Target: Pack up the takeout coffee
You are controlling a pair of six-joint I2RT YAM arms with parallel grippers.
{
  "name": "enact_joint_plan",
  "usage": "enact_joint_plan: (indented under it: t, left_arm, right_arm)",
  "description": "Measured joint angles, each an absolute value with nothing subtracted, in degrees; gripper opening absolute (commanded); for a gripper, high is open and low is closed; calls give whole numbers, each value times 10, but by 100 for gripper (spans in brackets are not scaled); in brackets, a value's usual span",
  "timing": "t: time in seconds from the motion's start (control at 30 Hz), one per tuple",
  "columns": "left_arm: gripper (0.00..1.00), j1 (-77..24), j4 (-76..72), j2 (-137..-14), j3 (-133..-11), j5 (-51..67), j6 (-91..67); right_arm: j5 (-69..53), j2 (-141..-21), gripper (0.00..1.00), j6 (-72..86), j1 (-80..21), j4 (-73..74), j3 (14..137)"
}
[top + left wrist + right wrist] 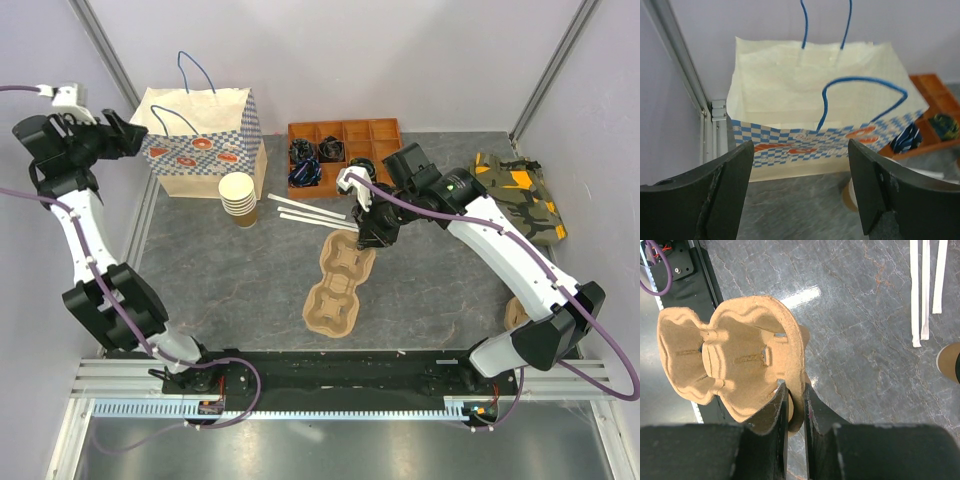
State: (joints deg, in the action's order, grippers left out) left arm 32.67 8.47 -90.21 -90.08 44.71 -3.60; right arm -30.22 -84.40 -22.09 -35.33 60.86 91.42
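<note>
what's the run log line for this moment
left end effector: open, facing paper bag | right end effector: shut on cup carrier rim

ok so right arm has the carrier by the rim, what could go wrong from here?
The right pincer pinches only the thin rim of the pulp cup carrier; it may droop, slip or tear when moved.
One blue handle leans across the mouth of the paper bag and could snag the carrier going in.
The stack of paper cups stands beside the bag, likely in the path, and could get knocked.
</note>
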Motion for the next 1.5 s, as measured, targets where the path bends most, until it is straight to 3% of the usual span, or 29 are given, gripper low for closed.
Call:
enact_joint_plan:
  t: [0.27, 0.6, 1.07, 1.5]
  left_arm:
    - [89, 319, 130, -954, -900, 542, 215]
    - [87, 278, 205, -1031, -943, 553, 444]
    - [79, 256, 241, -1037, -968, 541, 548]
    - [80, 256, 234, -998, -963, 523, 569]
  right_arm:
    - [-302, -844, 0, -220, -352, 609, 914]
    - [-302, -844, 0, -220, -351, 609, 913]
    - [-303, -844, 0, -221, -350, 613, 913]
    - [-310, -844, 0, -222, -350, 615, 913]
